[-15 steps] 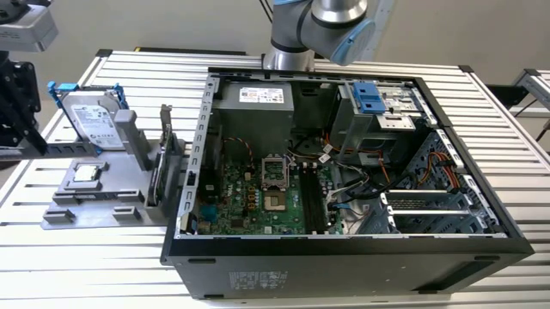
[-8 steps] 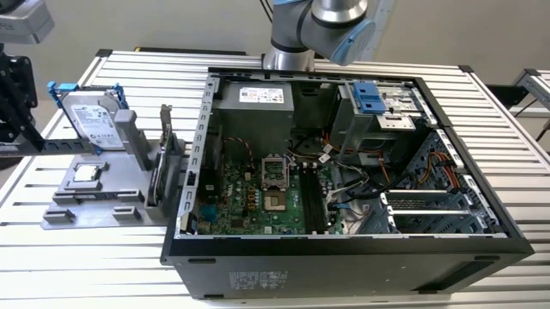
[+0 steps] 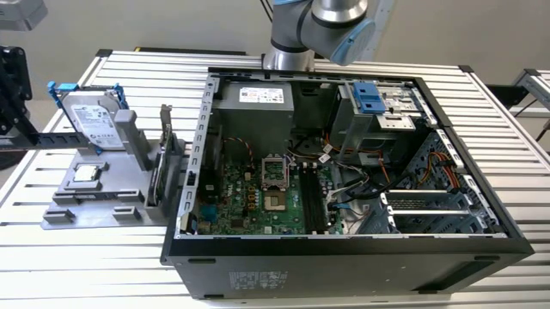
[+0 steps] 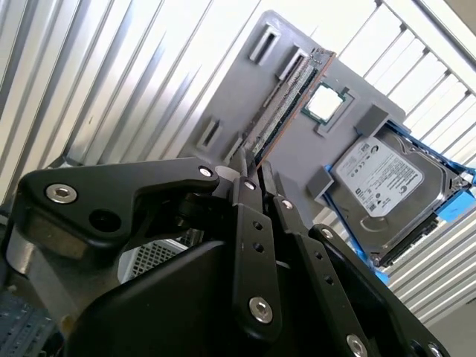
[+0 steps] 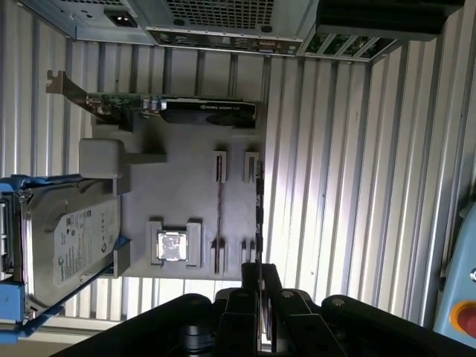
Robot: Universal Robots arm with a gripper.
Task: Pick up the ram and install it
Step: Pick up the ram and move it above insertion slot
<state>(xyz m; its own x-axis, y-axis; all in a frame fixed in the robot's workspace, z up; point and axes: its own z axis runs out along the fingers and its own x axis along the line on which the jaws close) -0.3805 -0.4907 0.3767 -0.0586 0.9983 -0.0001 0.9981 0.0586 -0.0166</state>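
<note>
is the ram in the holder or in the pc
In neither: the ram is held in the gripper, above the gray holder, outside the computer case.

Materials you have at and around the tool:

- Your gripper (image 4: 249, 160): black, matt, smooth links; bright metal screw heads (image 4: 61, 193).
- The ram (image 4: 288, 98), held in the gripper: thin circuit board, dull, with dark matt chips.
- Holder (image 4: 357, 85) under the ram: grey plastic, matt, smooth.
- Processor (image 4: 325, 102), beside the ram: metal lid with a soft sheen.
- Hard drive (image 4: 375, 186), beyond the processor: bare silver metal, white paper label; blue rails (image 4: 454, 204) in plastic.
- Expansion card (image 5: 208, 111), at the holder's far end from the gripper: glossy black shroud; bare metal bracket (image 5: 63, 83).
- Table (image 3: 51, 270): ribbed metal slats, satin.
- Computer case (image 3: 344, 273): dark grey sheet metal, matt.
</note>
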